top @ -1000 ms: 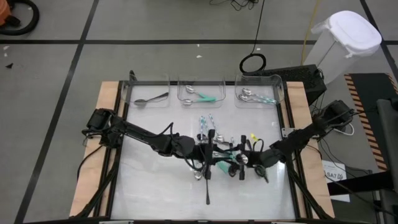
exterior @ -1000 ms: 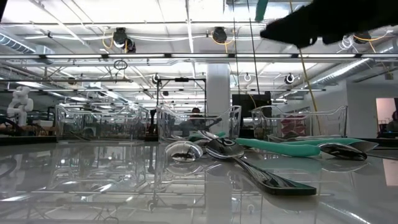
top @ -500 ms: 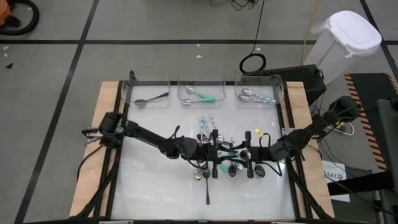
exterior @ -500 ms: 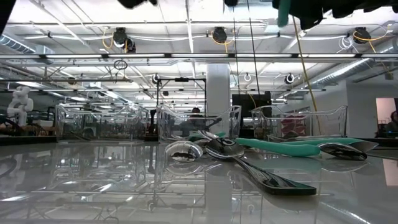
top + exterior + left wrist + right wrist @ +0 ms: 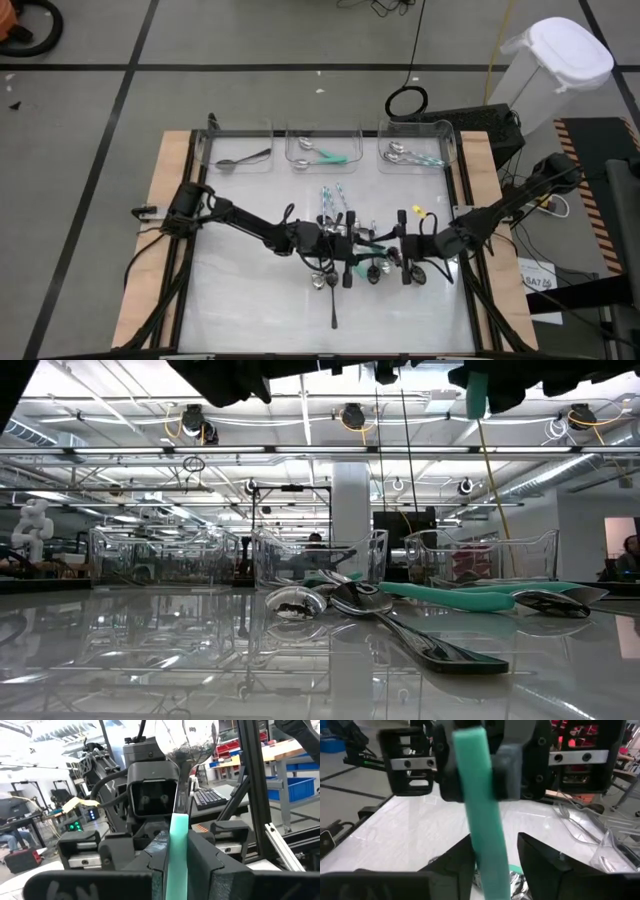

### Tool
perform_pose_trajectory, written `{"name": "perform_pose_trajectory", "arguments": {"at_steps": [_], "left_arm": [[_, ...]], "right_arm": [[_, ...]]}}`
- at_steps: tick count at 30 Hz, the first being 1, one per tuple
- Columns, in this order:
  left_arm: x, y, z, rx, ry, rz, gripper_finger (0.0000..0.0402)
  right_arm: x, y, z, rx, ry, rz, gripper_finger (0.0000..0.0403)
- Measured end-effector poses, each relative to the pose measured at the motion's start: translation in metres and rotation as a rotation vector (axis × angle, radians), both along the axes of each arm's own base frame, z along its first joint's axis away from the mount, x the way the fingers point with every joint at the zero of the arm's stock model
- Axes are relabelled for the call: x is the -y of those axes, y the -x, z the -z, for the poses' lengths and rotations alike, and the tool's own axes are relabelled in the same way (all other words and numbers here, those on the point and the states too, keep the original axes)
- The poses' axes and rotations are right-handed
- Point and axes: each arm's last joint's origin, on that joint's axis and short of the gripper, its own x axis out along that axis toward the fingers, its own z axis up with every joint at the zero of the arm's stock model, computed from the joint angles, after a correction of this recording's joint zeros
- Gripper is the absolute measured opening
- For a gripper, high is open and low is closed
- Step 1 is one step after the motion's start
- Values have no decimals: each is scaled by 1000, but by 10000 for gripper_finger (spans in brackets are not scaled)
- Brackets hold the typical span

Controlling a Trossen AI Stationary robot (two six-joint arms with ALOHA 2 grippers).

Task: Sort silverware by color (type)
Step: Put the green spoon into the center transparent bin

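I have both arms meeting over the middle of the table [image 5: 250, 300]; my left gripper [image 5: 176, 851] is clamped tight on the teal-handled spoon [image 5: 179, 815], bowl up, lifted above the loose silverware pile [image 5: 350, 265]; my right gripper [image 5: 494, 851] faces it, fingers [image 5: 542, 855] parted on either side of the same teal handle, and I cannot tell whether they touch it; three clear bins [image 5: 325, 150] at the far edge hold sorted pieces.
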Motion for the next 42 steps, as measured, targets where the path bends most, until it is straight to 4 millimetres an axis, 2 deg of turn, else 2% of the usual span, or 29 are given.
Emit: {"name": "perform_pose_trajectory", "arguments": {"at_steps": [6, 12, 16, 20, 24, 27, 29, 34, 39, 42], "left_arm": [[-3, -1, 1, -12, 10, 24, 47], [-4, -2, 5, -60, -3, 25, 47], [-6, -2, 8, -150, 2, -49, 60], [-11, 9, -6, -294, 28, -170, 114], [-16, 34, -27, -462, 29, -337, 162], [-22, 56, -39, -592, 39, -427, 175], [-26, 69, -42, -681, 63, -459, 177], [-30, 88, -20, -941, 52, -531, 177], [-30, 89, 8, -1092, 40, -590, 177], [-31, 86, 13, -1104, 23, -588, 177]], "right_arm": [[0, 3, -2, -9, -7, -59, 75], [0, 3, 0, -27, -1, -70, 71], [2, 4, 2, -41, 8, -41, 71], [7, 1, -4, -65, 32, 43, 71], [13, -5, -14, -94, 70, 93, 71], [20, -11, -26, -92, 129, 121, 71], [28, -16, -34, -83, 172, 151, 71], [55, -27, -50, -57, 218, 189, 71], [92, -40, -70, 7, 200, 255, 71], [120, -53, -86, 8, 209, 335, 71]]}}
